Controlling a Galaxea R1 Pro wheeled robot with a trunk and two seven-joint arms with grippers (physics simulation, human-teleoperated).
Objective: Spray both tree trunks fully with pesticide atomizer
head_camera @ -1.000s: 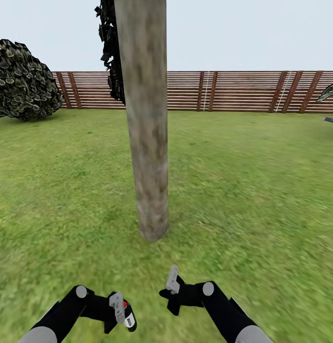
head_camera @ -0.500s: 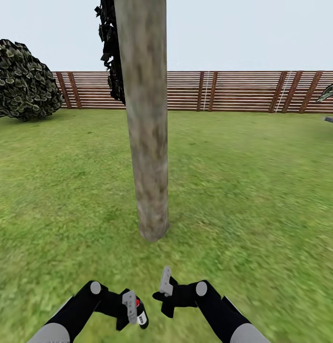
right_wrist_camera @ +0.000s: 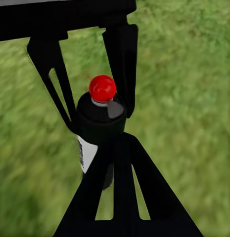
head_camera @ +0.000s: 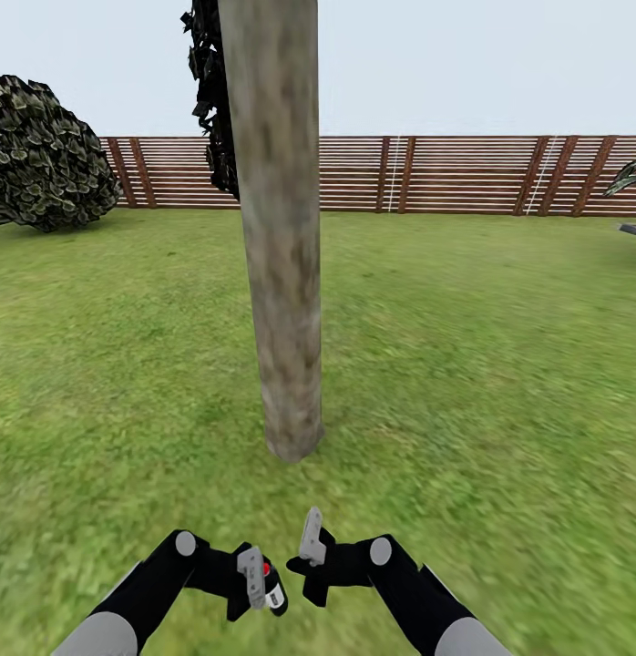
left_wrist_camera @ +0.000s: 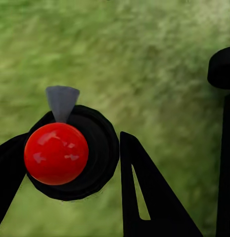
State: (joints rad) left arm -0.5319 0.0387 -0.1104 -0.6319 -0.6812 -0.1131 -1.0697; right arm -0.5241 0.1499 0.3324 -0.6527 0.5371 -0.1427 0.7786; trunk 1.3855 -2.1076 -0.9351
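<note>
**Sprayer in hand, trunk ahead — grip is the weak point**

The left gripper (head_camera: 260,583) is clamped on the small dark spray bottle with a white label band and red top (head_camera: 271,587), low and just short of the base of the thick, pale mottled tree trunk (head_camera: 282,273). The right gripper (head_camera: 311,558) sits just beside the bottle; whether its fingers stand wide or narrow cannot be told. Likely risks — the bottle slipping or twisting on the lift, or spray missing the trunk. The label's writing is too small to read.
</note>
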